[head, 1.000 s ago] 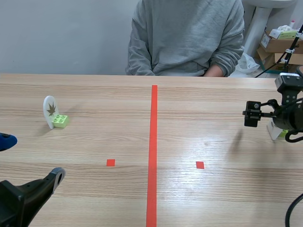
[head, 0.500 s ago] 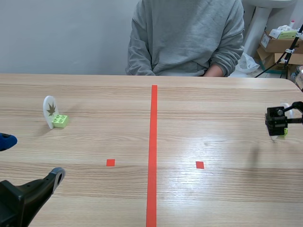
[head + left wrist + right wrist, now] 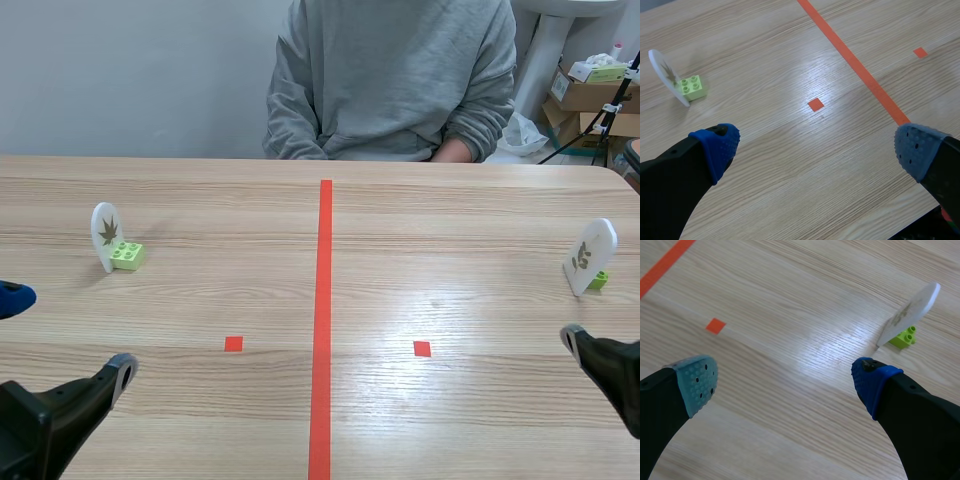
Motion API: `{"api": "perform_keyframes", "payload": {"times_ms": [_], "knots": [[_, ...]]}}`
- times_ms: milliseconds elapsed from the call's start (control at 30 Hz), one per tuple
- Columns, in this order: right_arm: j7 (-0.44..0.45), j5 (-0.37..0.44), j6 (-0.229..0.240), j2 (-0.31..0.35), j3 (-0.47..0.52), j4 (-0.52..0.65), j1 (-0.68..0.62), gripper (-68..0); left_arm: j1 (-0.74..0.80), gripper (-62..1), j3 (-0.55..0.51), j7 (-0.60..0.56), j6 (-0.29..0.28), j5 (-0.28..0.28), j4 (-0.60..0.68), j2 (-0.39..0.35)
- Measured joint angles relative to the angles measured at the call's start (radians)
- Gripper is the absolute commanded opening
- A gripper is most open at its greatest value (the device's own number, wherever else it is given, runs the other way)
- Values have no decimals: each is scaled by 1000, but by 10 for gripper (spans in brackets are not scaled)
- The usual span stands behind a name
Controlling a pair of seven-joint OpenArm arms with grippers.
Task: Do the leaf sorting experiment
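Observation:
Two white leaf cards stand upright on small green bricks. The left leaf card (image 3: pixel 105 233) (image 3: pixel 662 74) with its brick (image 3: pixel 128 256) (image 3: pixel 691 87) is at the table's far left, ahead of my left gripper (image 3: pixel 815 145) (image 3: pixel 67 332). That gripper is open and holds nothing. The right leaf card (image 3: pixel 590 255) (image 3: pixel 910 311) with its brick (image 3: pixel 598 281) (image 3: pixel 904 337) stands free near the right edge. It is ahead of and slightly beside my right gripper (image 3: pixel 785 377), also open and empty. In the scene view only one finger (image 3: pixel 592 358) of it shows, low at the right.
A person in a grey sweatshirt (image 3: pixel 390 80) sits across the table, hands off it. A red tape line (image 3: pixel 323 320) runs down the middle, with a small red square (image 3: pixel 233 344) (image 3: pixel 422 349) on each side. Cardboard boxes (image 3: pixel 590 95) stand behind the table's right corner.
My right gripper was at the right leaf card and has drawn back to the near right edge. The card now stands alone. The left arm has not moved.

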Motion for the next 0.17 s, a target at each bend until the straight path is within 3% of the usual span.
{"api": "perform_keyframes", "payload": {"times_ms": [167], "knots": [[-5,51,107,0,72,85,-105,-128,0,14,0,-5,0,0,0,0]]}}
